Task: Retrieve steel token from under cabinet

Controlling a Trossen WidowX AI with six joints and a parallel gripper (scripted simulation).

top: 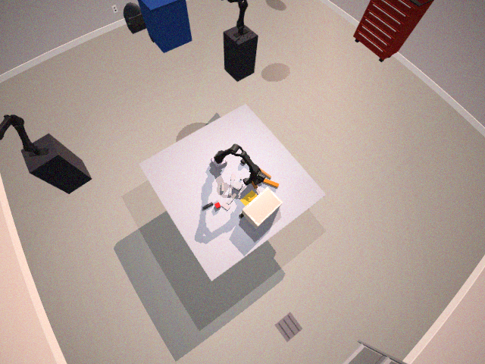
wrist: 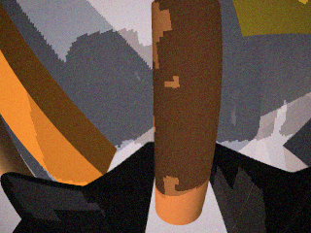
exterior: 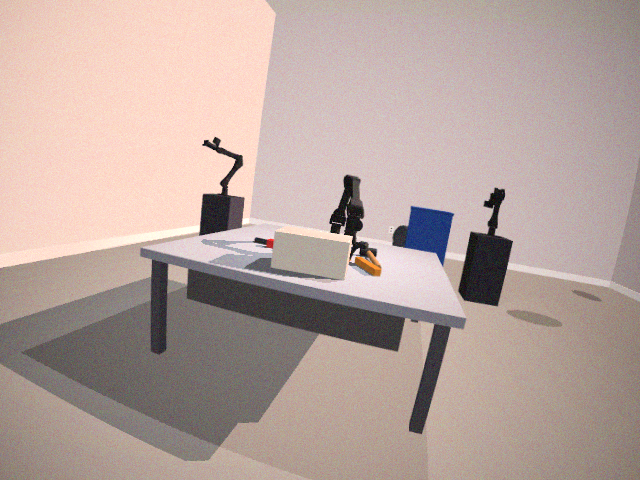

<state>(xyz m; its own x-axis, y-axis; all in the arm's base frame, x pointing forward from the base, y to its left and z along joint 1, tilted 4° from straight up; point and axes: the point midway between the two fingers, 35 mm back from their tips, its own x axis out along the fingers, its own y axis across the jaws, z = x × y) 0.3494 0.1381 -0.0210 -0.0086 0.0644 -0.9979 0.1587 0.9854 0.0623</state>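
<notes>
"Beige floor surrounds my smooth, pale bench [top: 176, 164] [exterior: 403, 279], centre frame from the top."

"Why grip something?"

"My end effector [top: 255, 180] [exterior: 356, 249] [wrist: 184, 146] is clamped on a rounded orange-brown rod [wrist: 187, 97], probably to reach where fingers won't fit."

"And the token?"

"I can't see it; by the task, it slid under the boxy cream cabinet [top: 261, 207] [exterior: 310, 253], right of centre from the top. Flat yellow patch [top: 248, 197] [wrist: 274, 16] beside it: likely the marked area, placed to receive it."
</notes>
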